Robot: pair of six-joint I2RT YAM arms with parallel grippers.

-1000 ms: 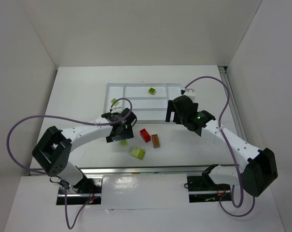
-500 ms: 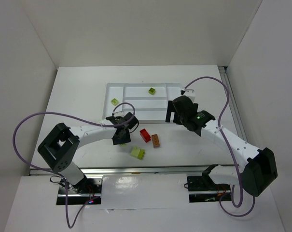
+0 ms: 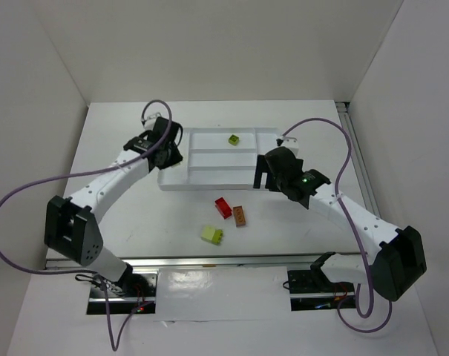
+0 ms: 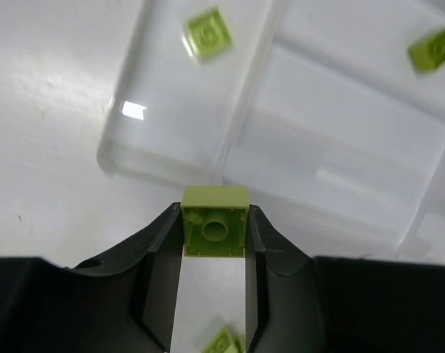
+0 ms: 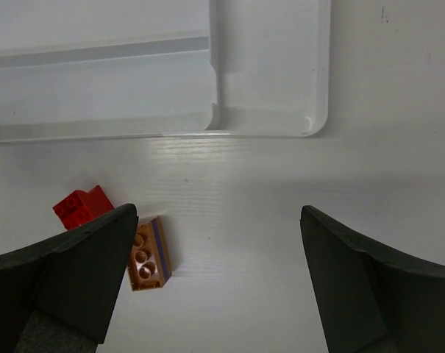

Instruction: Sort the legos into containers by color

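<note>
Lime lego is clamped in our left gripper, hanging over the tray near rim at a divider. Beyond it we see one lime brick in the end compartment and a second lime brick in a far one. Right gripper jaws spread wide, empty, over the table. Red brick and brown-orange brick lie by one finger, pale yellow-green brick near them.
</note>
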